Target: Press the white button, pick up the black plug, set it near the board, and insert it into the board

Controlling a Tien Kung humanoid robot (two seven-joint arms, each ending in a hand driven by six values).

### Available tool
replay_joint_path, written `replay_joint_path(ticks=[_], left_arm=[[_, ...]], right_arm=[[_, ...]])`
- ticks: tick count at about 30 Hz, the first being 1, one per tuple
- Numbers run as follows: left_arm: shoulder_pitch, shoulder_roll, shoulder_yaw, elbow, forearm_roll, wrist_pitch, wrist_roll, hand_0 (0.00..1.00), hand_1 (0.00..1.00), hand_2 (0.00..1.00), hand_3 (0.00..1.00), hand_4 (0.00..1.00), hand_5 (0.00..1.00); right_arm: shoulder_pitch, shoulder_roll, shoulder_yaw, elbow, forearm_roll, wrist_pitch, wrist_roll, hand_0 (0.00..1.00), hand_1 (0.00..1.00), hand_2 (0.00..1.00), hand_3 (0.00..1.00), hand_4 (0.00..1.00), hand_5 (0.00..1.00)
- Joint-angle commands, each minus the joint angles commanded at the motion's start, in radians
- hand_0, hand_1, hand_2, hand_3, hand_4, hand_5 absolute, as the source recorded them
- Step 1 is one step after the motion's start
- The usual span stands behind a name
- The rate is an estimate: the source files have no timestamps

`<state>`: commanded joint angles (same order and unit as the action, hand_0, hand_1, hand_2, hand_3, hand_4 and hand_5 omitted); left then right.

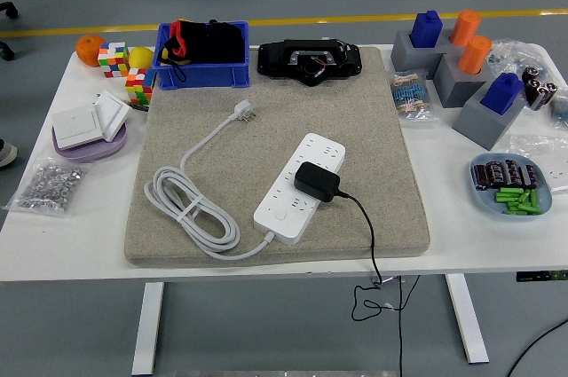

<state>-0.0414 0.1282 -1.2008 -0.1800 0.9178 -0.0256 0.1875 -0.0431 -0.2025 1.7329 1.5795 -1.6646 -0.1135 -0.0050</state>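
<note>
Hands: we see neither of the robot's hands over the table, so we cannot tell their state.
Power strip [299, 188]: we find the white board lying diagonally on the beige mat [390, 155], its white button [280, 213] near the lower end.
Black plug [316, 181]: we see it seated on the strip's middle sockets, its black cable [368, 235] running off the mat's front edge.
White cord [191, 208]: coiled left of the strip, its white plug [243, 112] lying free on the mat.
Blue bin [202, 56]: at the mat's far left corner.

Blue bin [202, 55] stands on the mat [461, 208]; Rubik's cubes [124, 71] and an orange [88, 49] sit left of the bin.
</note>
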Motion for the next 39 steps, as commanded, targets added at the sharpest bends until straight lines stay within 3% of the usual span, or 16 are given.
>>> replay_joint_path(ticks=[6, 16, 17, 30, 35, 39], left_arm=[[-0.004, -0.002, 0.006, 0.000, 0.000, -0.001, 0.000, 0.706, 0.665, 0.586, 0.678, 0.665, 0.264], [-0.002, -0.003, -0.007, 0.000, 0.013, -0.001, 0.005, 0.706, 0.665, 0.586, 0.677, 0.665, 0.264], [-0.003, -0.003, -0.002, 0.000, 0.008, -0.001, 0.004, 0.706, 0.666, 0.585, 0.677, 0.666, 0.266], [0.013, 0.005, 0.002, 0.000, 0.008, 0.000, 0.004, 0.706, 0.665, 0.586, 0.678, 0.664, 0.264], [0.011, 0.007, 0.046, 0.000, -0.028, 0.000, -0.006, 0.706, 0.665, 0.586, 0.678, 0.665, 0.264], [0.014, 0.005, 0.022, 0.000, -0.003, -0.001, 0.000, 0.706, 0.665, 0.586, 0.678, 0.665, 0.264]], right_arm=[[0.004, 0.001, 0.005, 0.000, -0.004, -0.020, 0.029, 0.998, 0.985, 0.965, 0.985, 0.998, 0.998], [-0.004, -0.001, 0.024, 0.008, 0.004, 0.003, 0.008, 0.998, 0.949, 0.931, 0.966, 0.998, 0.998], [-0.004, -0.002, 0.027, 0.009, -0.001, -0.004, 0.018, 0.977, 0.917, 0.900, 0.931, 0.998, 0.998], [-0.036, 0.016, 0.065, 0.020, -0.017, -0.024, 0.036, 0.961, 0.906, 0.894, 0.895, 0.998, 0.966], [-0.053, 0.021, 0.070, 0.021, -0.051, -0.027, 0.041, 0.958, 0.904, 0.888, 0.889, 0.998, 0.939], [-0.054, 0.021, 0.081, 0.025, -0.049, -0.027, 0.043, 0.958, 0.904, 0.888, 0.889, 0.998, 0.939]])
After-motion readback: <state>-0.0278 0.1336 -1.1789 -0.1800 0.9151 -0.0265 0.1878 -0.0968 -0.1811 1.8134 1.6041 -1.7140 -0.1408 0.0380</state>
